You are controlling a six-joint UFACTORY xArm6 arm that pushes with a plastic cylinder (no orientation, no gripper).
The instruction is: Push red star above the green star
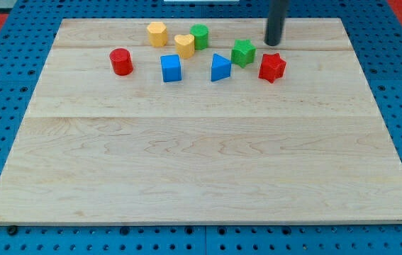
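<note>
The red star (272, 67) lies near the view's top right of the wooden board (201, 156). The green star (243, 52) sits just to its left and slightly higher, a small gap apart. My tip (273, 42) stands just above the red star, to the right of the green star, touching neither as far as I can tell.
A blue triangular block (220, 67) lies left of the green star, a blue cube (171, 69) further left, and a red cylinder (121, 61) at the left. A yellow hexagon (157, 33), a yellow heart (184, 45) and a green cylinder (200, 36) cluster near the top edge.
</note>
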